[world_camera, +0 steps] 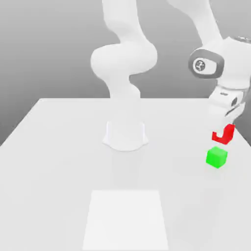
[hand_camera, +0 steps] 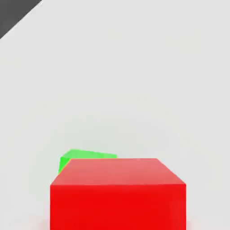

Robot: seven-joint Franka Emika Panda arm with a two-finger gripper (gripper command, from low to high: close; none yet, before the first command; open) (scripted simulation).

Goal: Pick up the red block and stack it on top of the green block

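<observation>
The red block (world_camera: 221, 139) hangs above the table in my gripper (world_camera: 221, 129), which is shut on it at the exterior view's right. A white finger covers part of the block's face. The green block (world_camera: 216, 157) rests on the table just below the red one and slightly toward the exterior view's left, with a small gap between them. In the hand view the red block (hand_camera: 117, 194) is large and close, and a corner of the green block (hand_camera: 80, 159) peeks out behind it.
The arm's white base (world_camera: 125, 135) stands mid-table on the white table (world_camera: 49, 166). A paler square patch (world_camera: 126, 219) lies on the surface near the front edge. Grey background lies beyond the table's far edge.
</observation>
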